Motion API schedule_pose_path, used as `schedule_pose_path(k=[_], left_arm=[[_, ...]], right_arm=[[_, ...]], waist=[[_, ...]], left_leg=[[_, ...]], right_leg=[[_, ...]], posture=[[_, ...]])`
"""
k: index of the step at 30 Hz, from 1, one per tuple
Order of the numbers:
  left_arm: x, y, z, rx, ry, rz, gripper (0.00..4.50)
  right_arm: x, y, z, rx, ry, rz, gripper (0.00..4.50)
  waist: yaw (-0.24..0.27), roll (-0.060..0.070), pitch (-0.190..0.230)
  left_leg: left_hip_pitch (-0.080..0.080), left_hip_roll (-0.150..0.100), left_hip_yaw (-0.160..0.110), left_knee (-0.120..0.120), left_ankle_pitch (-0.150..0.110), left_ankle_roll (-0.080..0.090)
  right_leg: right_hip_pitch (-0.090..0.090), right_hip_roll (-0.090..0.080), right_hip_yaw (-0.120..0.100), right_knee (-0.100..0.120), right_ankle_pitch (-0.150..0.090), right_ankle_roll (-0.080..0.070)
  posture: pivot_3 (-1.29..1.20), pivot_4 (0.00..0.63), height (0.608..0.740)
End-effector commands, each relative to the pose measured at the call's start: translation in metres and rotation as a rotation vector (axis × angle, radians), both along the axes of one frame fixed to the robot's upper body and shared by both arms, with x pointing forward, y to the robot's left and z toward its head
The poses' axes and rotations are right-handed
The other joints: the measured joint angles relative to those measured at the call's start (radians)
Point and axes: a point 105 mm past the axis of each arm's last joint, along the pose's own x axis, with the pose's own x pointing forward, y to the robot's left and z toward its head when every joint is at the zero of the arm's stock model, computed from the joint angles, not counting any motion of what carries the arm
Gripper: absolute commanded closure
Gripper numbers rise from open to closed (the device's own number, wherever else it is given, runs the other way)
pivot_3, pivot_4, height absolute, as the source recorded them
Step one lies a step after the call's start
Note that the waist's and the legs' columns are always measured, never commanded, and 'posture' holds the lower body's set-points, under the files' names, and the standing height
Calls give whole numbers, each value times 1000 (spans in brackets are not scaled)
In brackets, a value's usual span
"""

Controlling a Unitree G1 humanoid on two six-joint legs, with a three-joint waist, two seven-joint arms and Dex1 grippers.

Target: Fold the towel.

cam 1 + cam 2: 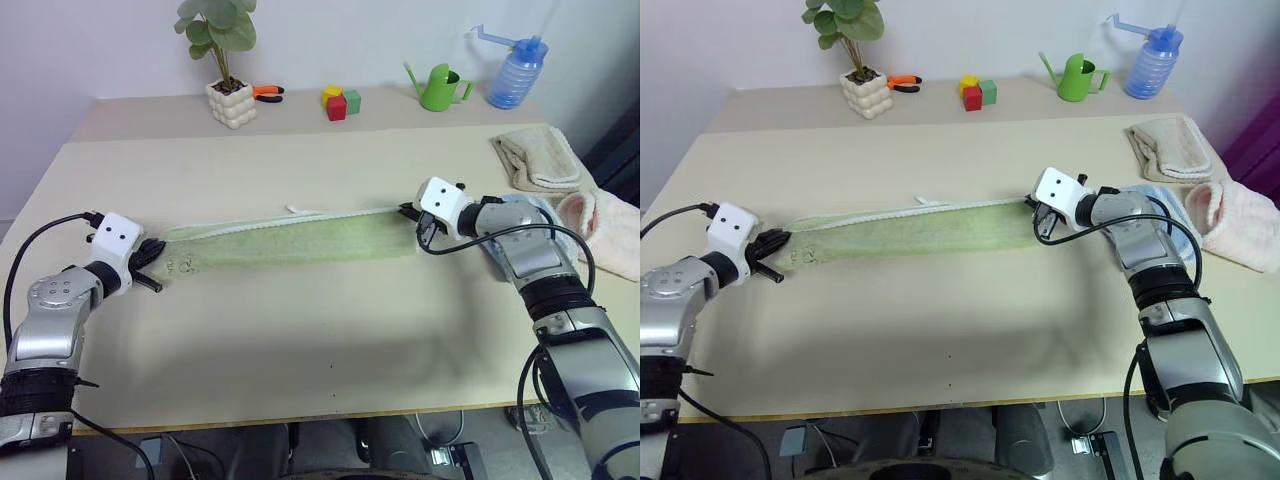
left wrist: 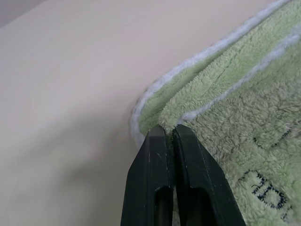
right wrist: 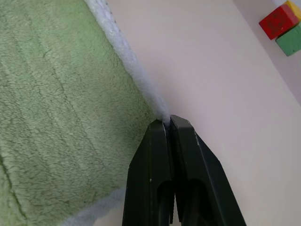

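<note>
— Towel (image 1: 290, 243) first: where does it lie, and how does it run?

— It lies as a long, narrow green band across the middle of the counter (image 1: 300, 340), its long axis running side to side between the two arms. It looks doubled over already, with the whitish edge along the far side.

— Starting at the left end?

— The left gripper (image 1: 152, 262) has its jaws pressed together on the left end of the towel, close to the small dark writing. In the left wrist view the fingertips (image 2: 165, 141) pinch the cloth at its edge.

— And the right end?

— The right gripper (image 1: 418, 222) is clamped on the far right corner, jaws together on the white stitched hem.

— So which arm is nearer for the coming fold?

— Neither; each holds one end. My judgement is that the next move turns on that side-to-side axis: one end has to travel along it to meet the other.
</note>
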Motion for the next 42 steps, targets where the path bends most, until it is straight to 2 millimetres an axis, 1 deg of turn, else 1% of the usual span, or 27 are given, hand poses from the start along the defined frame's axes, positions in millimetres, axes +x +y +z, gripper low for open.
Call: schedule_pose_path(k=[1, 4, 6, 8, 9, 10, 14, 16, 17, 18, 19, 23, 24, 25, 27, 28, 29, 31, 34, 37, 38, 40, 41, 42], left_arm=[[2, 2, 8, -32, -33, 19, 4500], [1, 1, 7, -61, -35, 34, 3620], [2, 5, 8, -58, -59, 79, 2740], [4, 10, 11, -65, -101, 134, 1723], [4, 13, 14, -79, -128, 162, 1154], [5, 16, 17, -119, -153, 200, 792], [0, 22, 29, -258, -251, 296, 792], [-5, 26, 33, -298, -280, 336, 792], [-7, 28, 36, -310, -302, 355, 761], [-10, 31, 39, -333, -329, 386, 752], [-12, 33, 41, -349, -346, 408, 752], [-17, 46, 42, -450, -378, 532, 752], [-17, 42, 43, -446, -377, 517, 752], [-16, 33, 43, -420, -363, 469, 752], [-12, 6, 38, -295, -307, 328, 752], [-11, -3, 34, -274, -278, 284, 752], [-10, -8, 31, -272, -261, 258, 752], [-8, -12, 30, -279, -251, 243, 752], [-3, -9, 27, -278, -248, 266, 752], [-1, -16, 40, -299, -302, 224, 752], [-2, -23, 45, -279, -316, 180, 752], [-6, -48, 50, -220, -327, 43, 752], [-8, -57, 50, -205, -328, -3, 752], [-11, -72, 50, -197, -319, -75, 752]], right_arm=[[2, -1, 12, 26, -38, -8, 4443], [3, -4, 12, 32, -45, -29, 3676], [3, -7, 14, 35, -69, -54, 2807], [5, -12, 17, 35, -101, -88, 1788], [5, -14, 18, 38, -109, -100, 1186], [4, -15, 19, 39, -122, -107, 883], [2, -27, 40, 100, -230, -201, 883], [-3, -34, 50, 195, -226, -252, 883], [-10, -36, 51, 264, -196, -268, 629], [-22, -33, 49, 368, -127, -265, 337], [-31, -29, 47, 434, -75, -256, 18], [-70, -11, 32, 588, 127, -216, 18], [-79, -8, 26, 615, 180, -220, 18], [-87, -5, 19, 655, 231, -243, 18], [-100, -1, 4, 762, 339, -317, 18], [-106, 2, -2, 786, 370, -340, 18], [-111, 6, -5, 794, 393, -347, 18], [-118, 12, -9, 789, 417, -353, 18], [-124, 18, -20, 800, 473, -382, 18], [-124, 20, -26, 864, 530, -445, 18], [-123, 21, -27, 894, 544, -464, 18], [-121, 23, -27, 970, 569, -497, 18], [-120, 24, -26, 994, 579, -508, 18], [-117, 24, -26, 1028, 590, -530, 18]], waist=[[0, 0, 0], [0, 0, 0], [0, 0, 0], [1, 0, 0], [2, 0, 0], [2, 0, 0], [3, 0, 0], [3, 0, 0], [4, 0, 0], [5, 0, 0], [7, -1, 0], [8, -1, -1], [7, -1, -1], [7, -1, -1], [6, -2, -1], [7, -2, -2], [7, -2, -2], [7, -2, -2], [7, -2, -2], [5, -2, -2], [5, -2, -2], [6, -2, -2], [6, -2, -2], [6, -1, -2]], left_leg=[[0, 0, 0, 0, 0, 0], [0, 0, 0, 0, 0, 0], [0, 0, 0, 0, 0, 0], [0, 0, 0, 0, 0, 0], [0, 0, 0, 0, 0, 0], [0, 0, 0, 0, 0, 0], [-1, 0, 0, 0, 0, 0], [-1, 0, -1, 0, 0, 0], [-1, 0, -1, 0, 0, 0], [-1, 0, -1, 0, 0, 0], [-1, 0, -2, 0, 0, 0], [-2, 0, -3, 1, 0, 0], [-2, 0, -3, 1, 0, 0], [-2, 0, -4, 1, 0, 0], [-1, 0, -4, 1, 0, 0], [-1, 0, -4, 0, 0, 0], [-1, 0, -3, 0, 0, 0], [-1, -1, -3, 1, 0, 0], [0, -1, -3, 1, 0, 0], [0, 0, -3, 0, 0, 0], [0, 0, -3, 0, 0, 0], [0, 0, -3, 0, 0, 0], [0, 0, -3, 0, 0, 0], [0, -1, -3, 0, 0, 0]], right_leg=[[0, 0, 0, 0, 0, 0], [0, 0, 0, 0, 0, 0], [0, 0, 0, 0, 0, 0], [0, 0, 0, 0, 0, 0], [0, -1, 0, 0, 0, 0], [0, -1, 0, 0, 0, 0], [0, -2, 0, 0, 0, 0], [0, -2, 0, 0, 0, 0], [0, -2, 0, 0, 0, 0], [0, -2, 0, 0, 0, 0], [0, -2, 0, 0, 0, 0], [0, -2, 0, 0, 0, 0], [0, -2, 0, 0, 0, 0], [1, -2, 0, 0, 0, 0], [1, -2, 0, 1, 0, 0], [1, -2, 0, 0, 0, 0], [1, -2, 0, 0, 0, 0], [1, -2, 0, 0, 0, 0], [1, -1, 0, 0, 0, 0], [1, 1, -1, 0, 0, 0], [1, 0, -1, 0, 0, 0], [1, 0, 0, 0, 0, 0], [1, 0, 0, 0, 0, 0], [1, 0, 0, 0, 0, 0]], posture=[[0, 150, 730], [0, 150, 730], [0, 150, 730], [0, 150, 730], [0, 150, 730], [0, 150, 730], [0, 150, 730], [0, 150, 730], [0, 150, 730], [0, 150, 730], [0, 150, 730], [0, 150, 730], [0, 150, 730], [0, 150, 730], [0, 150, 730], [0, 150, 730], [0, 150, 730], [0, 150, 730], [0, 150, 730], [0, 150, 730], [0, 150, 730], [0, 150, 730], [0, 150, 730], [0, 150, 730]])
